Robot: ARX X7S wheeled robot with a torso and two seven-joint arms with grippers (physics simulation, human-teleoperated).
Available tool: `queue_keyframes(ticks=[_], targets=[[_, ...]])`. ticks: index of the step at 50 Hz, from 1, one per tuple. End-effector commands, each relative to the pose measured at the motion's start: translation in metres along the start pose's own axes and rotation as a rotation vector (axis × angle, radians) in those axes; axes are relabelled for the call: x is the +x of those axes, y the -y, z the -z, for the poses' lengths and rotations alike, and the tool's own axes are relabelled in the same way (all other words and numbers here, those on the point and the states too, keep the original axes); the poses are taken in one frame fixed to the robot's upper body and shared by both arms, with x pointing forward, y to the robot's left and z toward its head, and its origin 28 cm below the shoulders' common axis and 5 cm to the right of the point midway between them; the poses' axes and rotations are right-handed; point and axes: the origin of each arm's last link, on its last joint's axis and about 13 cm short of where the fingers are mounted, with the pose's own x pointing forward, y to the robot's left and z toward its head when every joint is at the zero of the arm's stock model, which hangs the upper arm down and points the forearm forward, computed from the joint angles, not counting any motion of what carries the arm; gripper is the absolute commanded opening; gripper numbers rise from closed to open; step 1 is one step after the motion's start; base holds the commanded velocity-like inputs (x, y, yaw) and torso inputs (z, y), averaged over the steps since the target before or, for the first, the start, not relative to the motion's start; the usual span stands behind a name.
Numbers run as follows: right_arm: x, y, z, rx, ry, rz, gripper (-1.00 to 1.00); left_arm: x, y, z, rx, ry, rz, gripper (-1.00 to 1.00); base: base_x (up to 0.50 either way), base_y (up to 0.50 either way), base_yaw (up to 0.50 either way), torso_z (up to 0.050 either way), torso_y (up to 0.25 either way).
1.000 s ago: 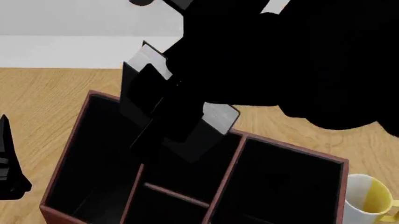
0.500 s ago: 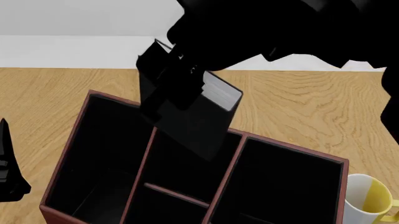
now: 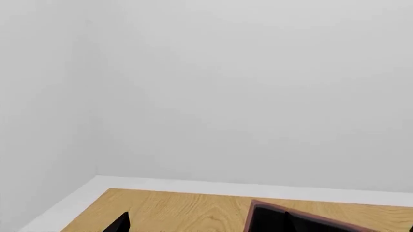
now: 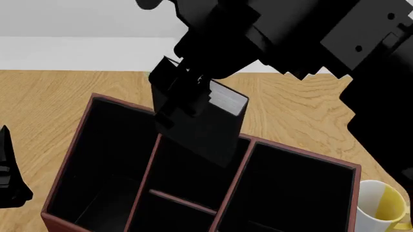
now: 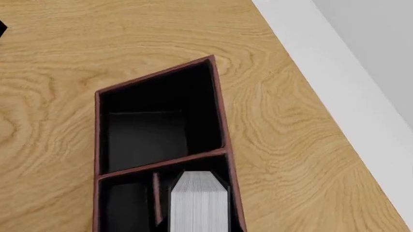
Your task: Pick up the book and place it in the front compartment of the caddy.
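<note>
Head view shows the bench (image 4: 303, 111) with the caddy (image 4: 300, 154) near its front edge, cut off at the frame's bottom. Over the caddy's middle hangs the right arm (image 4: 310, 34), a black mass that fills the upper right. Its gripper (image 4: 187, 94) is clenched on the book (image 4: 210, 128), which hangs tilted, white page edges up and toward the bench's right edge, lower corner dipping past the rim over the middle cells. A mug (image 4: 384, 203) stands just beside the caddy, toward the bench's right front corner.

To do this step well, the arm likely needs to bring the book upright and parallel to the dividers, then centre it over the front compartment before lowering; tilted as it is, a corner could catch a divider or the rim. Release should probably wait until the book rests on the floor of the cell, and the withdrawal should be straight up so the pads do not drag it out.

Hidden matters: black book, black gripper and black lining merge, so the exact pad contact is hard to read. The front compartments are cropped in the head view, and whether the book's corner touches a divider cannot be told. The left gripper (image 4: 9, 174) shows only as a dark sliver at the bench's left edge; its state cannot be told. Right wrist view shows the page edges (image 5: 199, 200) over a cell, with the gripper's dark fingertips just showing on either side of the book at the bottom edge.
</note>
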Motion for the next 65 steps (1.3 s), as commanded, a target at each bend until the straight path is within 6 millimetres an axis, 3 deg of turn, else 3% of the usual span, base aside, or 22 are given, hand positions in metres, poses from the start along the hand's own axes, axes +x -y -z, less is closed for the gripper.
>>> queue_keyframes(ticks=[1, 65], targets=[[0.008, 0.007, 0.0, -0.056, 0.018, 0.025, -1.0, 0.001, 0.0, 0.002, 0.004, -0.004, -0.003, 1.0, 0.0, 0.0, 0.0, 0.0, 0.0], [0.057, -0.001, 0.03, -0.13, -0.021, 0.028, -1.0, 0.0, 0.0, 0.0, 0.009, 0.002, -0.002, 1.0, 0.0, 0.0, 0.0, 0.0, 0.001]])
